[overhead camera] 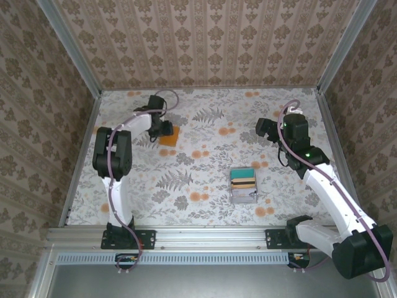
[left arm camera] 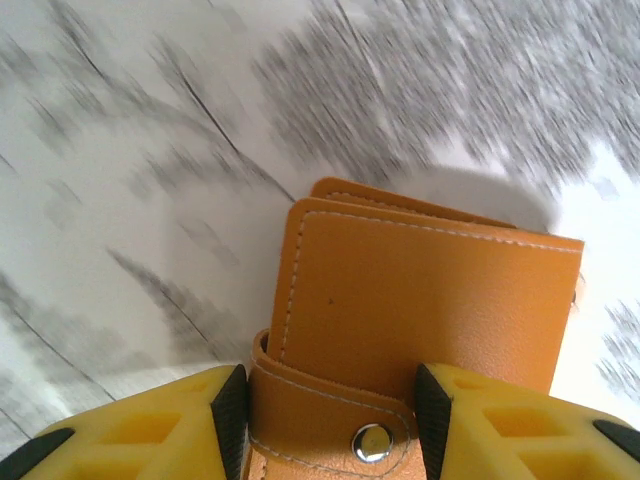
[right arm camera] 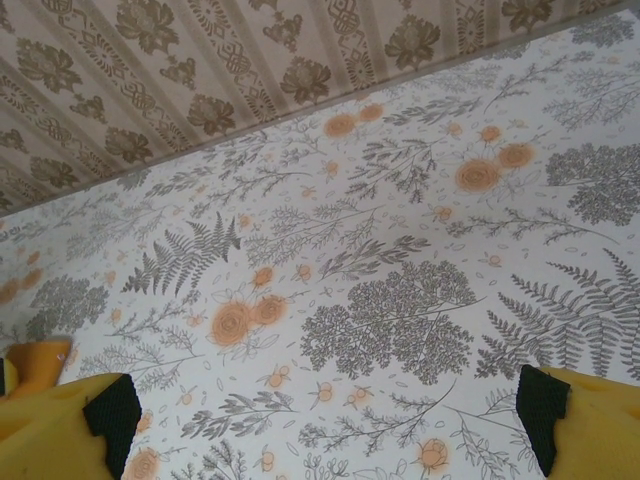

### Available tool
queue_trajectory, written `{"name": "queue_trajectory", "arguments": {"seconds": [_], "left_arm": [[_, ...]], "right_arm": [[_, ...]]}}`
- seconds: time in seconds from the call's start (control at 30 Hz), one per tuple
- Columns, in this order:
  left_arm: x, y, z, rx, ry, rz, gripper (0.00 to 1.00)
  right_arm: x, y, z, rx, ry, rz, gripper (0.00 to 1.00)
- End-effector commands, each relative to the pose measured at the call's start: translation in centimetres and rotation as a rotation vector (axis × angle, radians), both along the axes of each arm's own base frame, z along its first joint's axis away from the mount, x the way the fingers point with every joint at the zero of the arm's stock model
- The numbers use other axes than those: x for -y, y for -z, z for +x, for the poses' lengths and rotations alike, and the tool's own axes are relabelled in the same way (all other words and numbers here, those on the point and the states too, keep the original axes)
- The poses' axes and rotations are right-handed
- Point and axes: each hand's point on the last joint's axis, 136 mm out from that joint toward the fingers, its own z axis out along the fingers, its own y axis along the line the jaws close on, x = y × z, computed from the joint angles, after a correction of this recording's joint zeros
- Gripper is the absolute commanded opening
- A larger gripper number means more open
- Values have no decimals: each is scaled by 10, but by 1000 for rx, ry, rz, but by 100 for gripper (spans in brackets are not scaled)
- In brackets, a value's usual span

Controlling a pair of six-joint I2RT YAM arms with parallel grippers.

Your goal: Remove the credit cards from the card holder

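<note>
Flanking the card holder (left arm camera: 420,300) strap w/ your L claw (left arm camera: 330,400).
L jaws approx half-narrowed, pads (left arm camera: 232,405) right at both edges of the snap strap (left arm camera: 330,435), holder body just ahead of the tips; can't tell if gripped. R claw (right arm camera: 320,410) wide, floral table (right arm camera: 400,300) beneath.

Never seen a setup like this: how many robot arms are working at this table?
2. The left arm reaches to the orange card holder at far left; the right arm stands over the right side of the table. None looks hidden.
</note>
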Motion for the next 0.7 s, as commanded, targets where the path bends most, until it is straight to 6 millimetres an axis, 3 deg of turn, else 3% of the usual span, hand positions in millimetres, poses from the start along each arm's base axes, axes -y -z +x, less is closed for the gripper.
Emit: {"name": "queue_trajectory", "arguments": {"seconds": [0.0, 0.27, 0.53, 0.67], "left_arm": [[21, 7, -46, -73, -35, -50, 50], [82, 6, -128, -74, -39, -52, 50], [105, -29, -155, -10, 66, 31, 58], [110, -29, -163, -15, 121, 74, 56]], "right_arm": [[-12, 4, 3, -16, -55, -2, 100], [-27, 14, 2, -50, -120, 1, 100], [-41, 14, -3, -46, -154, 3, 100], [-45, 18, -6, -50, -153, 11, 100]]}}
